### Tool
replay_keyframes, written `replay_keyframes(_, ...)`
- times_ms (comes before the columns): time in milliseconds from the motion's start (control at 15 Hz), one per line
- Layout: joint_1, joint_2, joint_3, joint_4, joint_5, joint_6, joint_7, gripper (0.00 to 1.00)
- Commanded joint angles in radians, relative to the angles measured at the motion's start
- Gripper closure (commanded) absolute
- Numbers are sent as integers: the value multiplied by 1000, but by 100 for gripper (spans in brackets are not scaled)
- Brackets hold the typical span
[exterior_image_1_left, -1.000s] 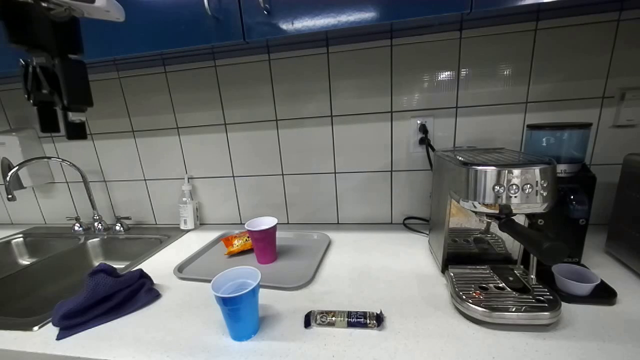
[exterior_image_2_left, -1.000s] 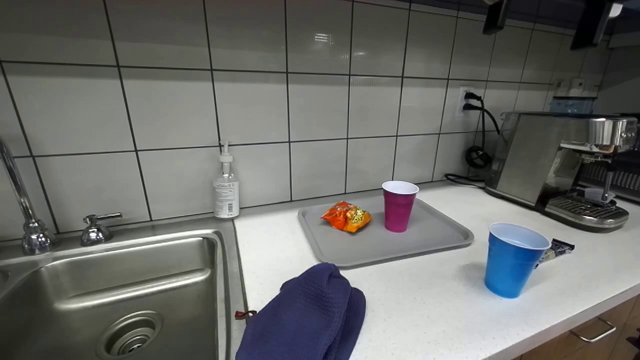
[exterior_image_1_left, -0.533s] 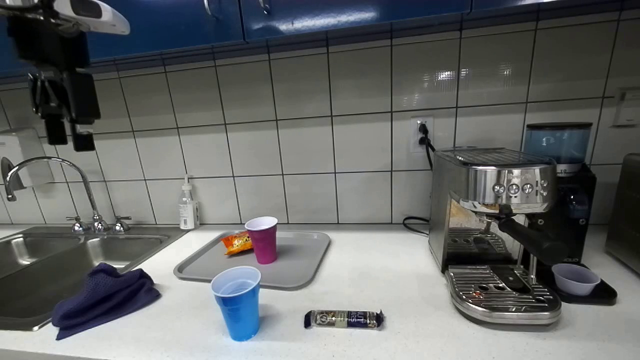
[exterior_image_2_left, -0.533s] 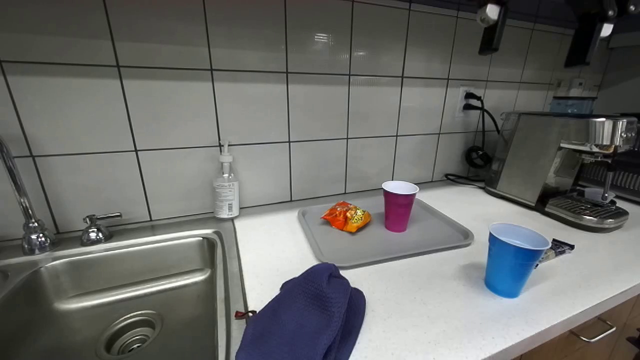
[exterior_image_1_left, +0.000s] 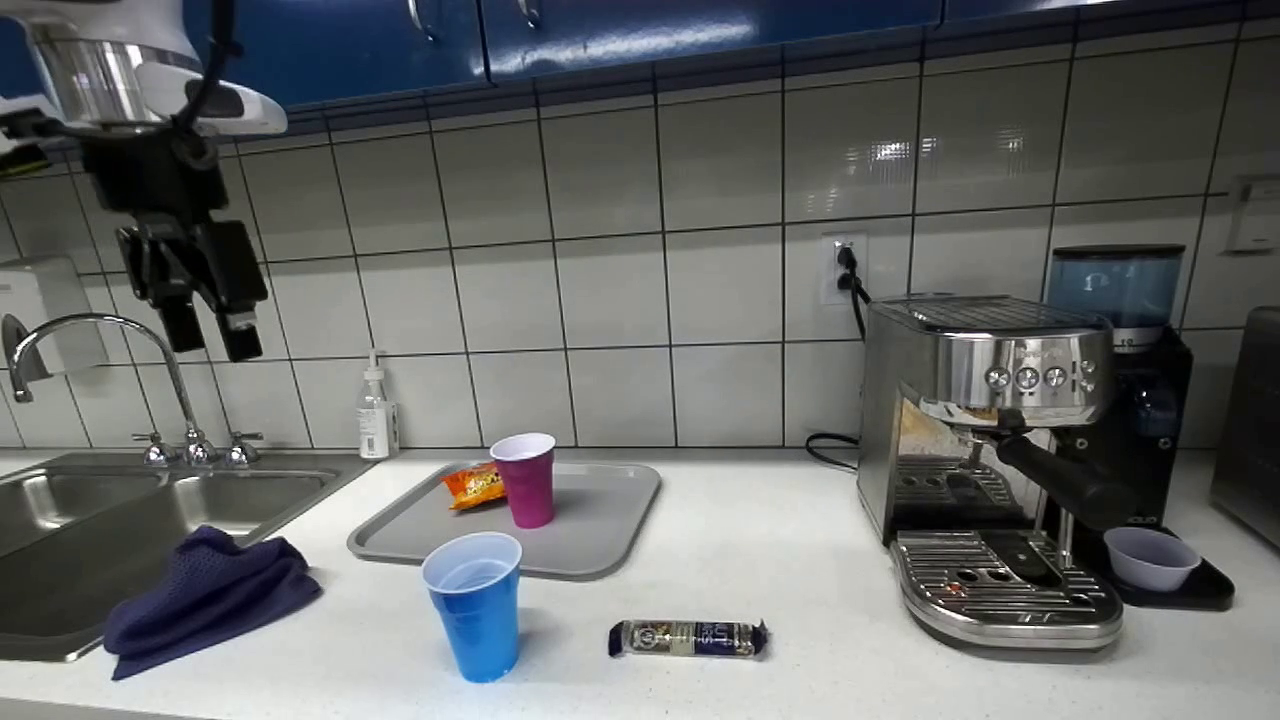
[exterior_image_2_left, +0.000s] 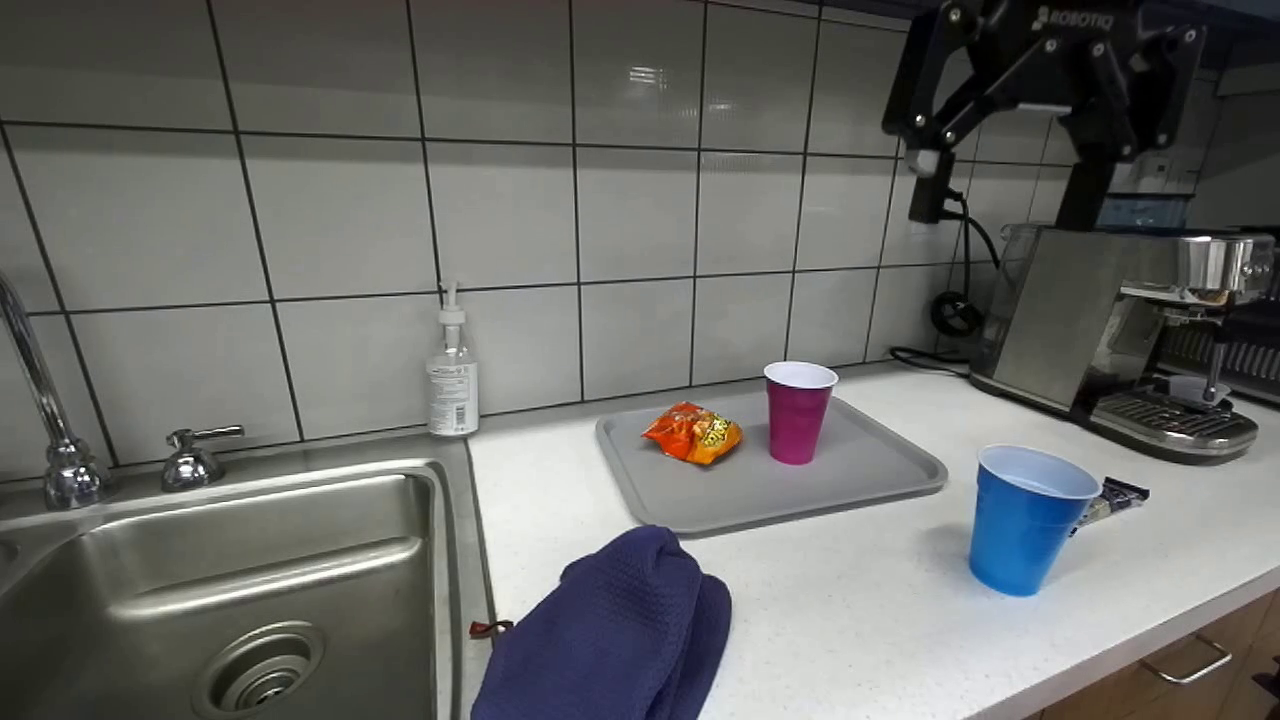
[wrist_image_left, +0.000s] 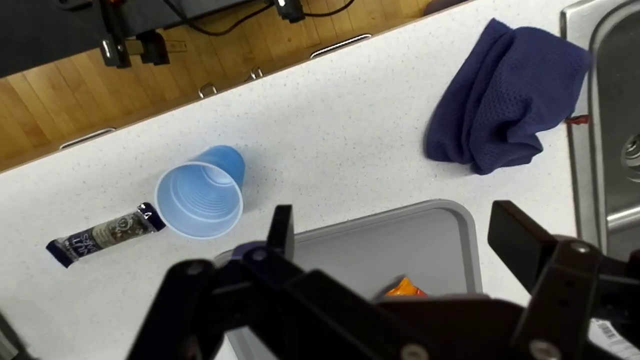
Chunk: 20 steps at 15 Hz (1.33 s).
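Observation:
My gripper (exterior_image_1_left: 212, 335) is open and empty, high above the counter, with its fingers pointing down. Its spread fingers also show in an exterior view (exterior_image_2_left: 1005, 200) and in the wrist view (wrist_image_left: 395, 225). In the wrist view, the grey tray (wrist_image_left: 380, 250) lies below between the fingers, and an orange packet (wrist_image_left: 406, 288) on it is mostly hidden by the gripper. A magenta cup (exterior_image_2_left: 797, 415) stands upright on the tray beside the packet (exterior_image_2_left: 692, 434). A blue cup (exterior_image_1_left: 478, 610) stands upright on the counter. A wrapped nut bar (exterior_image_1_left: 688, 638) lies near it. The gripper touches nothing.
A navy cloth (exterior_image_1_left: 215, 595) lies at the edge of the sink (exterior_image_2_left: 300, 560). A soap bottle (exterior_image_2_left: 453, 375) stands by the tiled wall. An espresso machine (exterior_image_1_left: 985, 470) and a grinder (exterior_image_1_left: 1130, 400) stand at the far end. Blue cabinets (exterior_image_1_left: 700, 35) hang above.
My gripper has come down and, in an exterior view, moved a little to the right. It stays open. The things on the counter have not moved.

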Motion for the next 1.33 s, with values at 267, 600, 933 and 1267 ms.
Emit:
replay_keyframes(267, -85, 211, 27, -39, -161, 276, 48, 0)
replay_keyframes(600, -157, 417, 27, 20, -290, 411, 126, 0)
replay_keyframes(933, -146, 546, -5, 100, -329, 389, 212, 0)
replay_keyframes(1267, -119, 542, -32, 79, -312, 411, 183, 0)
